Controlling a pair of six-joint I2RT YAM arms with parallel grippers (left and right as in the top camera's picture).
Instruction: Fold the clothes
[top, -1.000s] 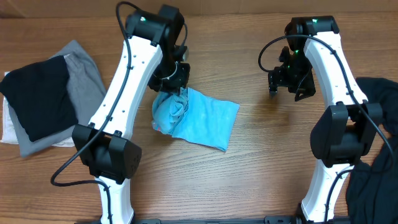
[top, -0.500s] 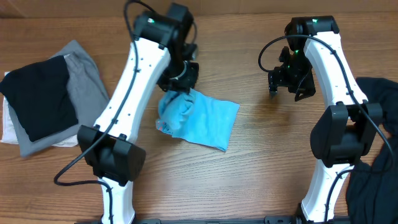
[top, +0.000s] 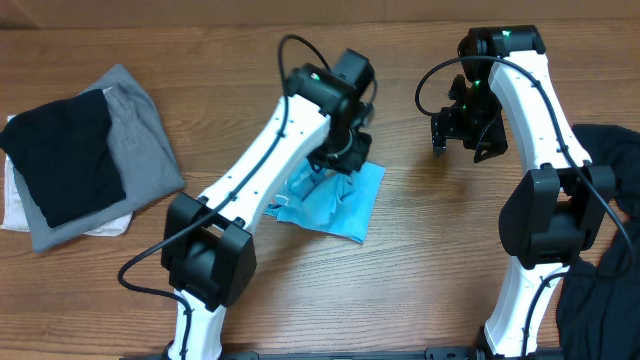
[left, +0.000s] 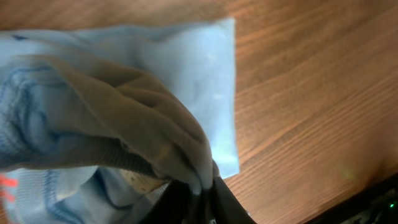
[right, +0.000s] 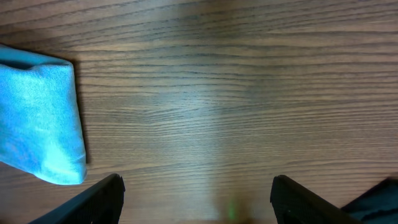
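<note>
left jaws pulled the pinched t-shirt (top: 347, 208) rightward; right jaws gape.

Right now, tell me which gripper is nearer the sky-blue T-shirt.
Left. The left gripper is on the sky-blue T-shirt, pinching a raised fold; the right gripper hangs open over the table, apart from the shirt's right edge.

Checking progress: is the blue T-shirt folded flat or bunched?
Bunched: the blue T-shirt gathers into the left tool; only one end lies flat.
</note>
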